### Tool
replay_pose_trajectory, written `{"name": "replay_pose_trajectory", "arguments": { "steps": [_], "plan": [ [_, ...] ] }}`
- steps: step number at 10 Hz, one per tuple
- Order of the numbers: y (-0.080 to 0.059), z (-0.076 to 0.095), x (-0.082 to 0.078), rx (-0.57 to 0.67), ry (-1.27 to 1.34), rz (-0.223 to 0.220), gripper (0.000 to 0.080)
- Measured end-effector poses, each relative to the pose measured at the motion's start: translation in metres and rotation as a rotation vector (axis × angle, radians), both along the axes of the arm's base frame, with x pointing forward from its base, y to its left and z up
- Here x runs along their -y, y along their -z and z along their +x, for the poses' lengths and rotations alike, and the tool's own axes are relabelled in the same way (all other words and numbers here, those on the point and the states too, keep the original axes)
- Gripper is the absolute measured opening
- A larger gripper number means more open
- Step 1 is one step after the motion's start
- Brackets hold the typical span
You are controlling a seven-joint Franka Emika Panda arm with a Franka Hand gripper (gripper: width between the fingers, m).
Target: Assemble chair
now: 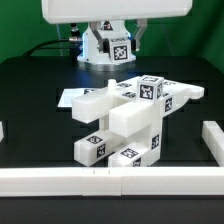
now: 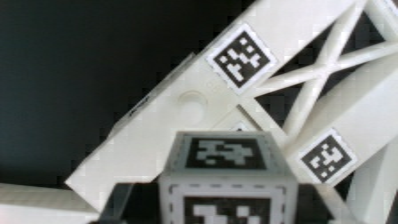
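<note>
A: State the largest items first.

B: The bench point(image 1: 30, 85) has a black surface. A white rail point(image 1: 110, 181) runs along its near edge, with a short white wall point(image 1: 212, 140) at the exterior view's right. The robot base point(image 1: 108, 45) stands at the far edge, centre.

A: Where is the chair?

B: The chair point(image 1: 125, 120) stands near the middle of the near edge, just behind the rail. It is a blocky white stack: flat slabs on top reach toward the far side, and tagged cube-like pieces sit below. Black-and-white tags show on several faces.

A: Where is the hand relative to the chair?

B: The hand shows at the top centre of the exterior view. In the wrist view, a tagged block point(image 2: 222, 185) in the hand fills the close foreground, with a slab and a cross-braced piece point(image 2: 311, 75) beyond it. The fingers themselves show on either side of the block.

A: Hand state?

B: The hand is a bit under half open. It grips the block.
</note>
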State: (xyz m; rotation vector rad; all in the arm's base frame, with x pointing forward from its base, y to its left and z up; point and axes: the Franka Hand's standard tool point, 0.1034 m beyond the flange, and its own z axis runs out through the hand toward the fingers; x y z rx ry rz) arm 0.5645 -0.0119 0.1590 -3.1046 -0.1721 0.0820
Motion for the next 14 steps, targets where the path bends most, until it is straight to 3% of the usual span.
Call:
{"name": "replay_pose_trajectory", "arguments": {
  "steps": [3,6,14],
  "plan": [
    [0.002,-0.001,0.002,-0.003,0.003,-0.001,0.0287],
    [0.013,0.001,0.013,0.003,-0.030,-0.012,0.0287],
    [0.026,0.001,0.014,0.003,-0.029,-0.025,0.0287]
  ]
}}
